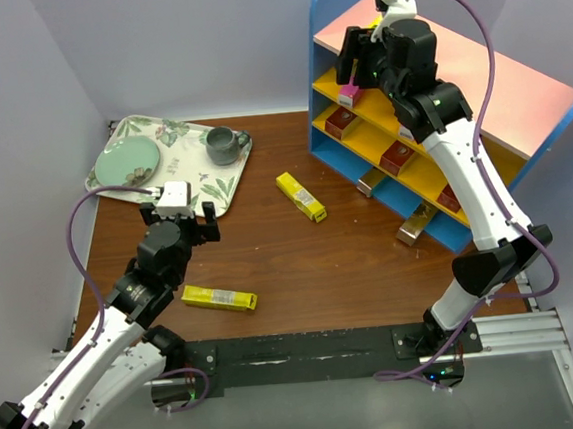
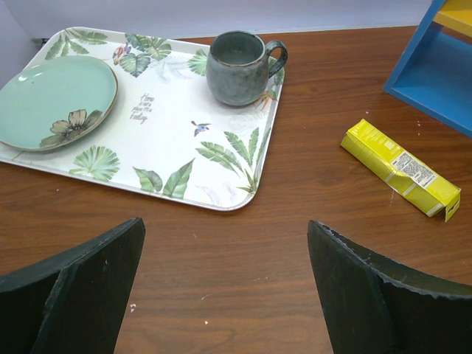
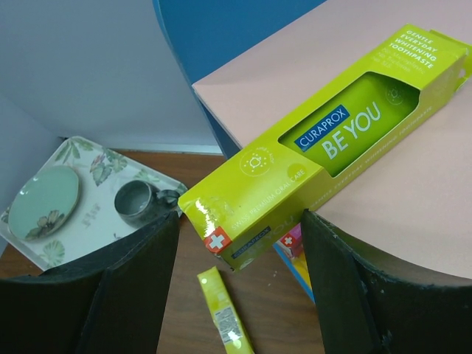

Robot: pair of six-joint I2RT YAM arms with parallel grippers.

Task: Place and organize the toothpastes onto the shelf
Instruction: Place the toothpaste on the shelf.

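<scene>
My right gripper (image 1: 361,55) is open at the left end of the shelf's pale pink top board (image 1: 474,68). In the right wrist view a yellow-green toothpaste carton (image 3: 324,147) lies on that board (image 3: 383,214), its near end overhanging the edge between my spread fingers (image 3: 240,216). A pink carton (image 1: 348,94) stands on the upper yellow shelf board. Dark red cartons (image 1: 396,157) sit on the lower boards. Two yellow cartons lie on the table, one in the middle (image 1: 300,195) and one near the front (image 1: 220,299). My left gripper (image 1: 180,222) is open and empty over the table by the tray.
A floral tray (image 1: 204,187) with a green plate (image 1: 127,162) and a grey mug (image 1: 223,145) sits at the back left. Two brownish cartons (image 1: 415,225) lie on the shelf's blue bottom board, jutting out over its front edge. The left wrist view shows the middle yellow carton (image 2: 400,168) right of the tray (image 2: 221,192).
</scene>
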